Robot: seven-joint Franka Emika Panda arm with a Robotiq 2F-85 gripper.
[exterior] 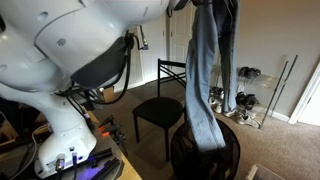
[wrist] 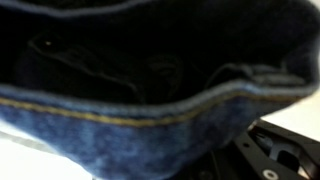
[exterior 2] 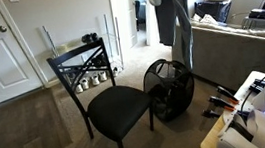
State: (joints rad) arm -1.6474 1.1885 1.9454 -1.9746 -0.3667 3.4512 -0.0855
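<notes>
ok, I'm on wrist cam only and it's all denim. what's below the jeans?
Observer: A round black mesh hamper sits on the carpet right under the jeans.
Operator: are they in it?
Observer: Mostly not. They hang full length above it, with the lower ends about level with its rim. I can't tell if they dip inside.
Operator: anything close by?
Observer: A black chair stands close beside the hamper.
</notes>
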